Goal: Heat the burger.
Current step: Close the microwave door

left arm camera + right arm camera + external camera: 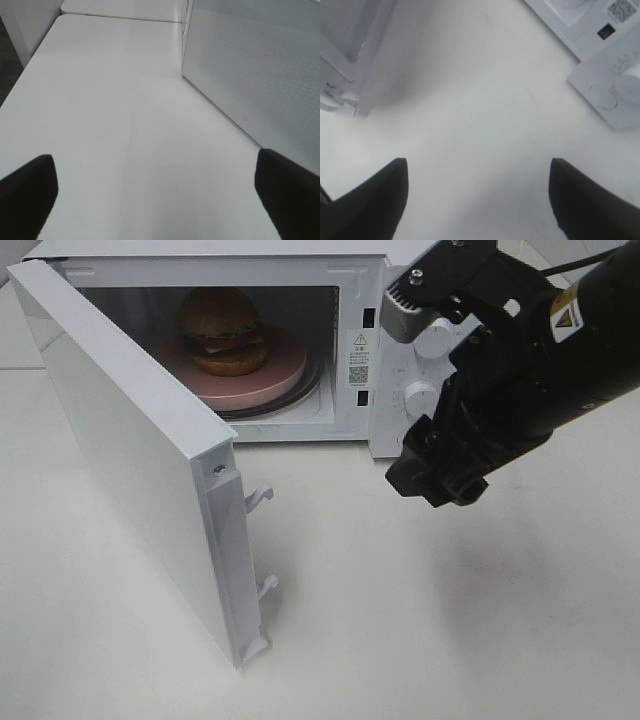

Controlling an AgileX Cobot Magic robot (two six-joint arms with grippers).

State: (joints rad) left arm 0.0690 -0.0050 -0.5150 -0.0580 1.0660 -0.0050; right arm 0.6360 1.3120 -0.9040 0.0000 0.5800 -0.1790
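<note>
The burger (pixel 222 332) sits on a pink round plate (pixel 280 370) inside the white microwave (pixel 375 430), whose door (pixel 130 440) hangs wide open toward the front left. My right gripper (pixel 437 472) hovers in front of the microwave's control panel, above the table, jaws open and nothing between them. In the right wrist view its dark fingertips (pixel 375 200) frame bare table, with the door's edge (pixel 350 75) and the control panel (pixel 610 95) at the sides. My left gripper (pixel 155 200) is open over the table beside the door's outer face (pixel 260 75); it is not seen in the exterior high view.
Two control knobs (pixel 420 398) sit on the microwave's right panel, close behind my right arm. Door latch hooks (pixel 262 495) stick out from the open door's edge. The white table (pixel 400 620) spreads in front of the microwave.
</note>
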